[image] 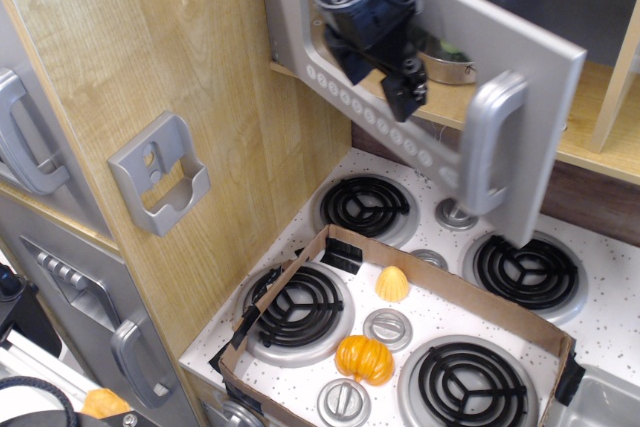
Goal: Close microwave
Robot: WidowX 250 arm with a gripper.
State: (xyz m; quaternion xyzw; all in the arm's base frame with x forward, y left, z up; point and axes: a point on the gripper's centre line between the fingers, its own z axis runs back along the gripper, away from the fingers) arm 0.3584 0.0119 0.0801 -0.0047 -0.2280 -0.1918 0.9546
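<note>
The microwave door (530, 77) is silver-grey with a row of round buttons (385, 132) along its lower edge and a chunky grey handle (488, 142). It stands partly open, swung most of the way across the wooden cabinet opening. My black gripper (405, 90) comes down from the top and rests against the door's front face, left of the handle. Its fingers are wide open and hold nothing. A metal pot (447, 59) with something green in it shows only in part behind the door.
Below is a toy stove (600, 277) with black burners and knobs. A cardboard tray (470, 297) holds an orange pumpkin (365, 359) and a yellow piece (392, 284). A grey bracket (160, 172) hangs on the wood side panel. Plain grey doors with curved handles (20, 142) stand at left.
</note>
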